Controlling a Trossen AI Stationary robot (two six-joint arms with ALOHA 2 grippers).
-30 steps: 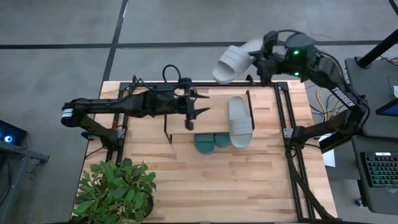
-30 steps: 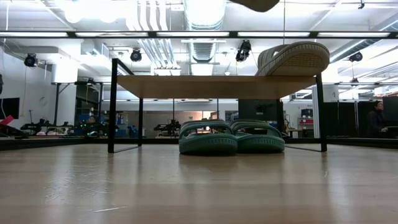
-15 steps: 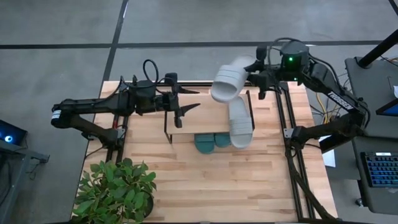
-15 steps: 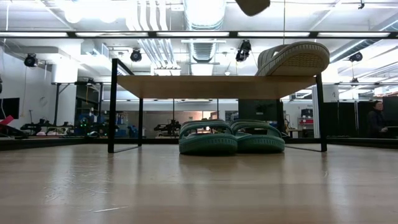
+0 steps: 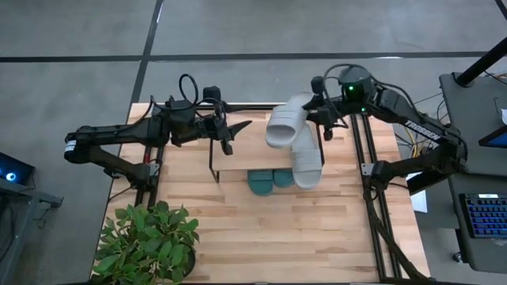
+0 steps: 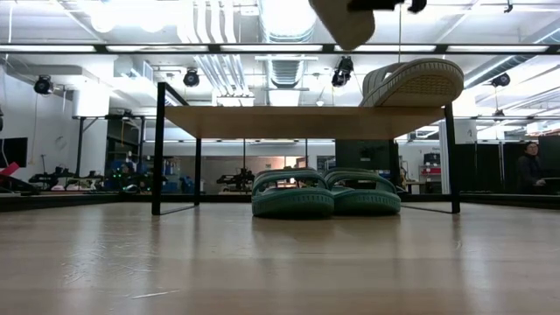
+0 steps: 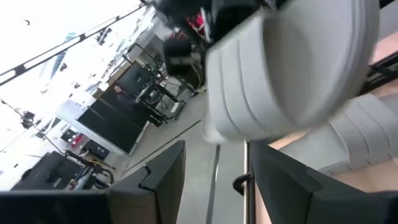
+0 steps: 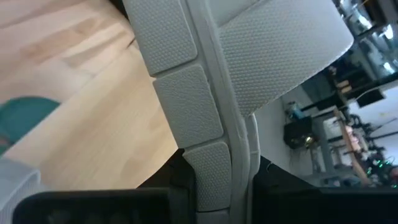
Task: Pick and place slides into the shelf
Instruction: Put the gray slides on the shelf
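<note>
Pale grey foam fills your right wrist view: your right end effector (image 5: 317, 111) pinches one grey slide (image 5: 286, 120) by its edge, holding it in the air above the far part of the shelf (image 5: 238, 150). A second grey slide (image 5: 306, 154) lies on the shelf's wooden top at its right side. Two teal slides (image 6: 324, 192) sit side by side on the bench (image 5: 261, 229) beneath the shelf. Your left end effector (image 5: 234, 131) hovers over the shelf's left end, fingers spread and holding nothing.
</note>
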